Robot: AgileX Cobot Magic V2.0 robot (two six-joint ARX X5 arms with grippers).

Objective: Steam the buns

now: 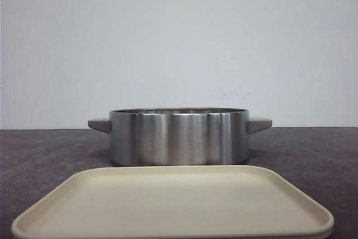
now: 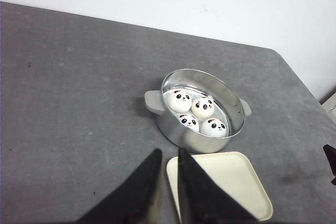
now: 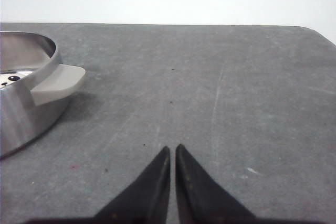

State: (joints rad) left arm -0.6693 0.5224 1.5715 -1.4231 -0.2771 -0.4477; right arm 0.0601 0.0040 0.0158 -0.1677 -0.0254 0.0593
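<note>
Several white buns [image 2: 202, 106] with black panda faces lie close together inside the round steel pot [image 2: 178, 135]. In the right wrist view only a sliver of a bun [image 3: 13, 78] shows over the pot's rim [image 3: 37, 51]. The pot wall [image 1: 179, 138] hides them in the front view. My left gripper [image 2: 169, 150] hovers high over the table, short of the pot, with a narrow empty gap between its fingers. My right gripper [image 3: 172, 148] is low over the table beside the pot's grey handle [image 3: 58, 82], shut on nothing.
A cream tray [image 2: 231, 182] with nothing on it lies on the dark grey table just in front of the pot, also seen as the tray [image 1: 173, 205] in the front view. A white wall stands behind the table. The table's rounded far corner [image 2: 278, 56] is well away from the pot.
</note>
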